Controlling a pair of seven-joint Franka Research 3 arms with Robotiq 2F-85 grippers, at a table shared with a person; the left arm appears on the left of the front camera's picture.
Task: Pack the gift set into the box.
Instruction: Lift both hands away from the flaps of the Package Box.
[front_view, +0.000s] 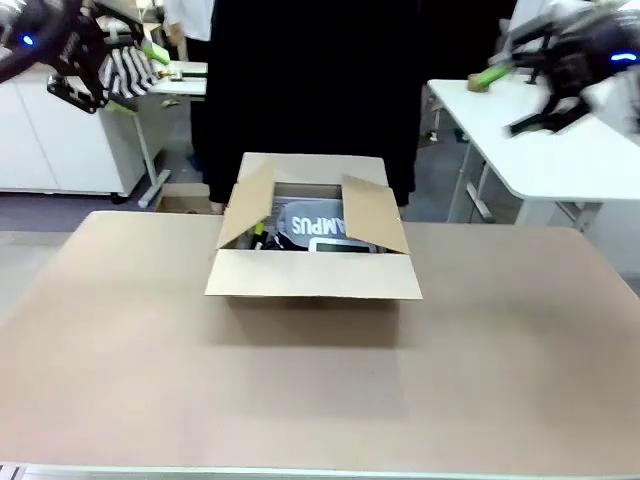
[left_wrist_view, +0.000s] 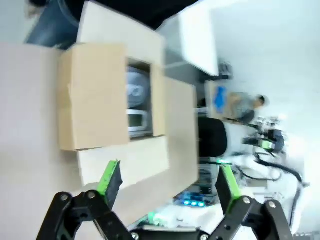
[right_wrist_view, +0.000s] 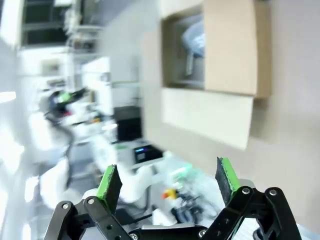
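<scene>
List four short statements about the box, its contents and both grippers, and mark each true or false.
1. The cardboard box stands on the table with its flaps open. True.
2. The dark fabric piece lettered "AMPUS" lies on the table beside the box. False: it lies inside the box.
3. The left gripper has open jaws and holds nothing. True.
4. The right gripper is shut on a box flap. False: its jaws are open, away from the box.
</scene>
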